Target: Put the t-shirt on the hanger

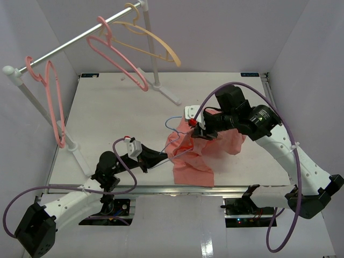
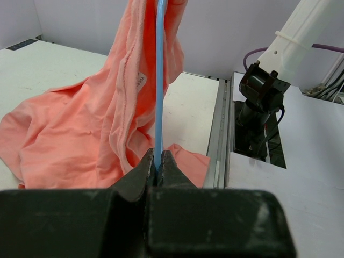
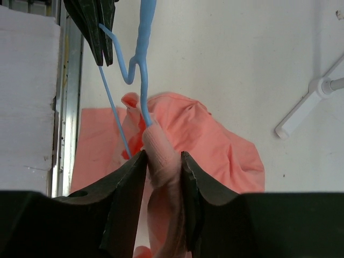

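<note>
While the white table (image 1: 107,107) and the clothes rail (image 1: 80,37) with its thick pink hangers (image 1: 121,59) and pale orange hanger (image 1: 156,43) sit apart from the work, you are, by my reading, only partway through. The salmon t-shirt (image 1: 191,164) is mostly heaped on the table near the front edge, with one part raised toward the right gripper, and the top view does not show it spread over the hanger's shoulders. I judge that the threading has begun, no more: you still have to draw the cloth over both shoulders and settle the neck at the hook. Your right arm (image 1: 285,153) reaches in from the right side, bent high over the middle of the table. Your left arm (image 1: 70,201) stretches forward from its base toward the shirt's near side. The right gripper (image 3: 161,158) has its jaws pressed on both sides of a rolled fold of the pink cloth, and the wire runs into that same fold just above the fingertips. The left gripper (image 2: 159,161) is clamped tight on the thin light-blue wire hanger (image 2: 159,80), holding it between the two grippers, above the table, with its wire running along a raised fold of the shirt. Its small hook (image 3: 129,67) shows clear of the cloth in the right wrist view.
</note>
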